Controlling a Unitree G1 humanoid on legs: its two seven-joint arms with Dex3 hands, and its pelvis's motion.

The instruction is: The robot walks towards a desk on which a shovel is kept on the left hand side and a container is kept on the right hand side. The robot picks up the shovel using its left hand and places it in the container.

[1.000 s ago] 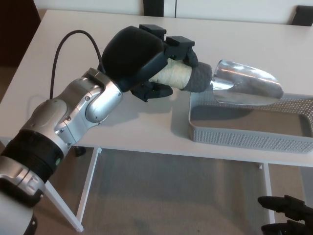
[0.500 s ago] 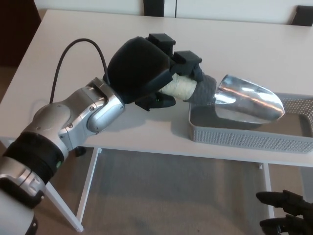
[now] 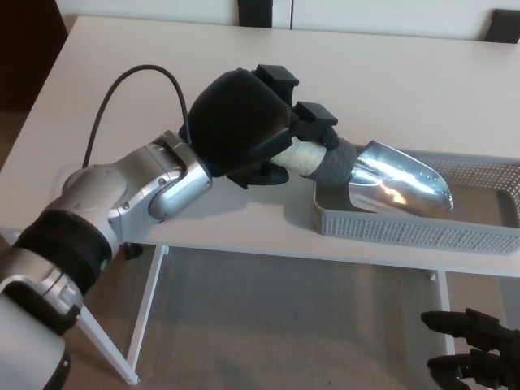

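Note:
My left hand (image 3: pixel 248 126) is shut on the shovel's cream and grey handle (image 3: pixel 317 158). The shovel's shiny metal scoop (image 3: pixel 400 188) points right and tilts down into the left part of the grey perforated container (image 3: pixel 406 230) on the desk's right side. I cannot tell whether the scoop touches the container's floor. My right hand (image 3: pixel 475 357) hangs low at the bottom right, below the desk's edge, with its fingers spread and nothing in it.
The white desk (image 3: pixel 138 89) spreads out behind and to the left of my arm. A black cable (image 3: pixel 130 85) loops from my left forearm. Dark chair backs (image 3: pixel 264 10) stand at the far edge. Grey floor lies under the desk.
My left hand has moved right and down, carrying the shovel; its scoop has dropped from above the container's rim to inside it. The right hand has shifted slightly.

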